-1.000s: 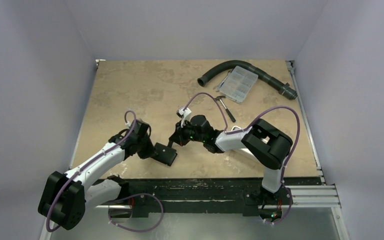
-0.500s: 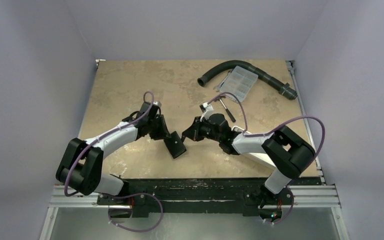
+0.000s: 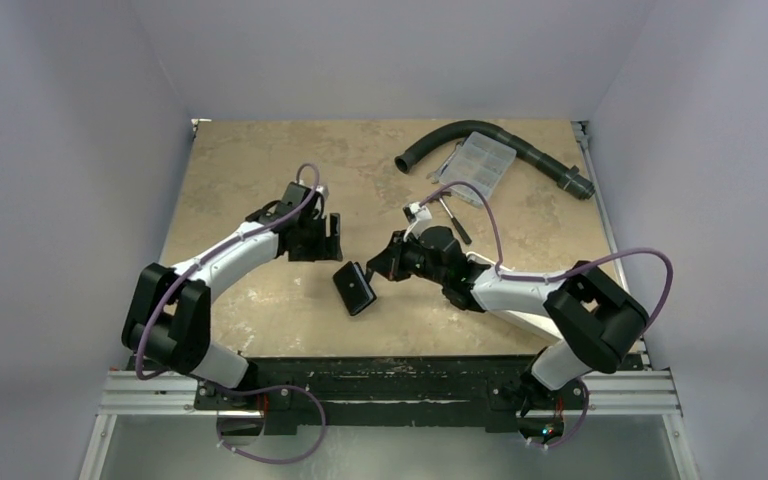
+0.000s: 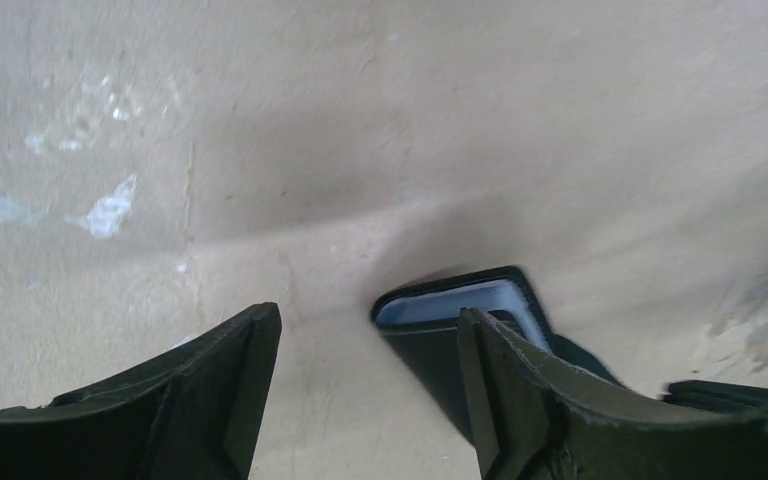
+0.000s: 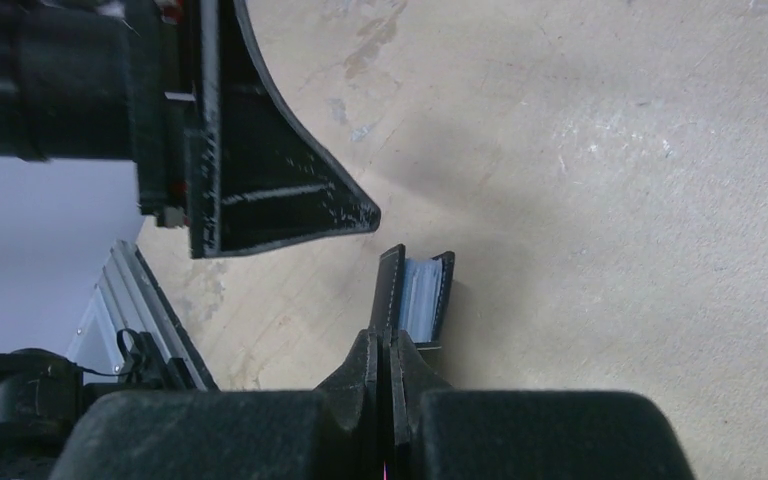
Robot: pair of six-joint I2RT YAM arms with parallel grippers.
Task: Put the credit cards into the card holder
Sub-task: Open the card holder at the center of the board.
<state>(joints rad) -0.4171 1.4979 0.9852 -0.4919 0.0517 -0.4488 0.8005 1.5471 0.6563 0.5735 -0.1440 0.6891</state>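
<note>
We count one card holder (image 3: 355, 289), one hose (image 3: 430, 143), one compartment box (image 3: 472, 168), one hammer (image 3: 452, 217), two tools: left tool (image 3: 331, 228), right tool (image 3: 371, 271).

My left hand (image 4: 365, 318) has matt black plastic fingers (image 4: 210, 400), rough and finely ridged. The small black folding card holder (image 5: 415, 295) looks like matt stitched leather, its pale blue-grey inside smooth. The beige mottled surface (image 4: 360, 120) is smooth with a dull sheen.

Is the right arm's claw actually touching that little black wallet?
Touching. The right wrist view shows the fingers of the right gripper pinched shut on the black flap of the card holder.
</note>
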